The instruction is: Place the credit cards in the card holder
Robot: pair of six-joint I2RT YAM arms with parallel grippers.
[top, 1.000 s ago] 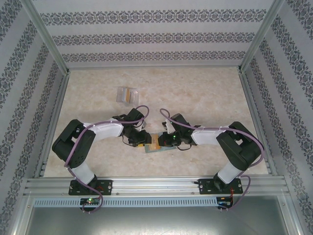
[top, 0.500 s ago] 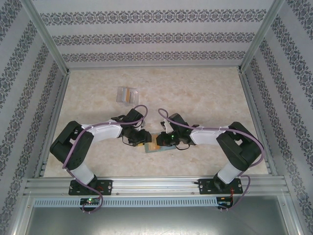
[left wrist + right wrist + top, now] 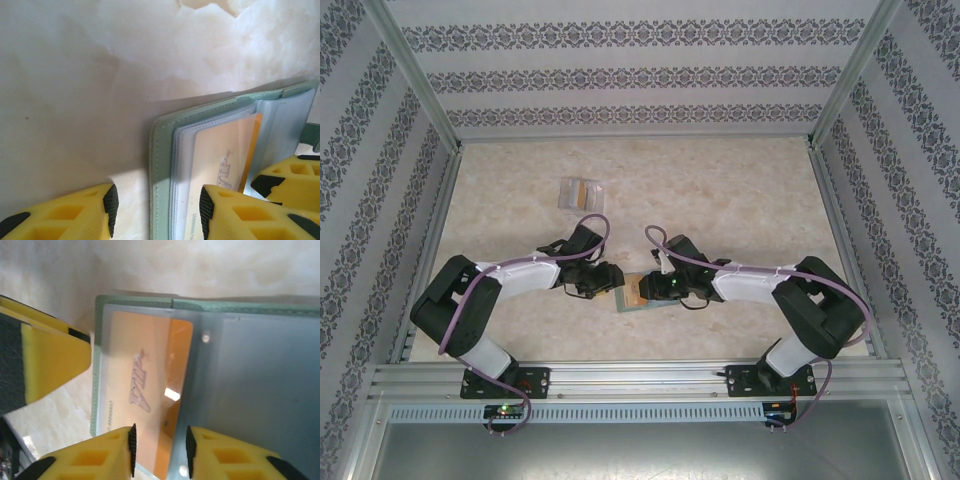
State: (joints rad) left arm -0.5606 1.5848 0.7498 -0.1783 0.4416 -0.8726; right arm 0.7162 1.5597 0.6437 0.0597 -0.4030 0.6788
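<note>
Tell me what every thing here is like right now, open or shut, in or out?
card holder, open like a book, lying flat on the table.
orange card, tucked inside a clear sleeve of the card holder.
left gripper, open, jaws either side of the card holder's edge.
right gripper, open a little, jaws over the orange card.
clear stand, far back on the table, away from both grippers.

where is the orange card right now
The orange card lies in a clear sleeve of the open card holder, near the table's front centre in the top view, between the left hand and right hand.
</note>
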